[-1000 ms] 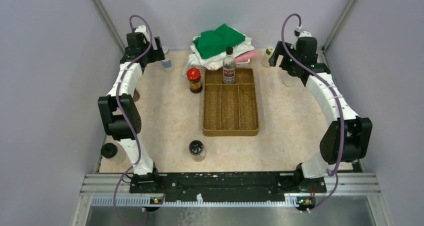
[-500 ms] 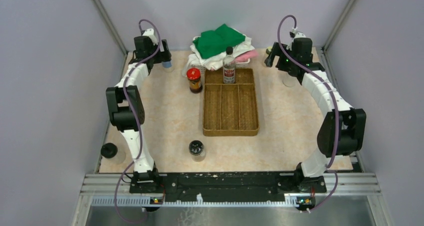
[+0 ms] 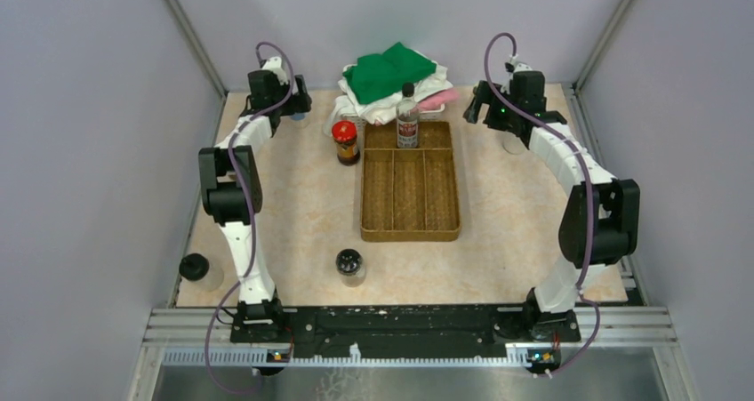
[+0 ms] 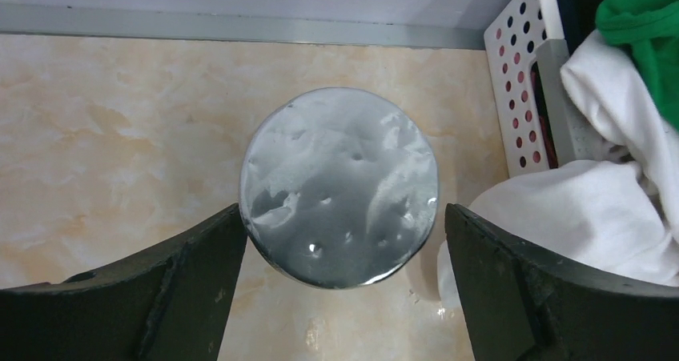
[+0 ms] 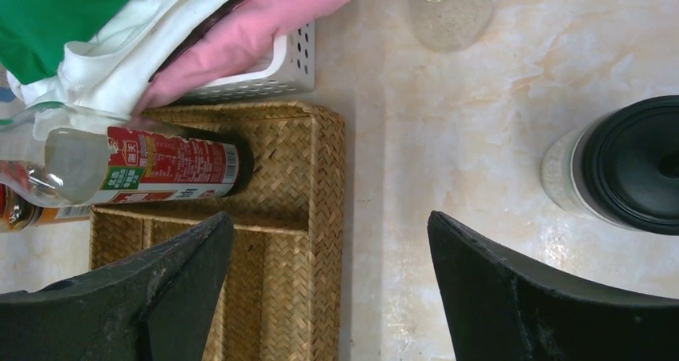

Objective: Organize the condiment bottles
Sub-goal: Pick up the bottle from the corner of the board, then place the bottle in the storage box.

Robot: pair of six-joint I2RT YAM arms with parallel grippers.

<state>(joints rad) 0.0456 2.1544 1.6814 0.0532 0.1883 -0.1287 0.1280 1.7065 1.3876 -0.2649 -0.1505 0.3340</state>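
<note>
While the left gripper [image 4: 344, 221] flanks the round grey-lidded jar [image 4: 340, 186] w/ jaws spread, and right gripper [image 5: 330, 225] gapes empty, an off-centre close may topple the jar.

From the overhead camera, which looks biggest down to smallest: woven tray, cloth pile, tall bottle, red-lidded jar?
1. Woven tray, largest.
2. Cloth pile, second.
3. Tall bottle and red-lidded jar look alike: bottle taller, jar wider, so I won't rank them.
</note>
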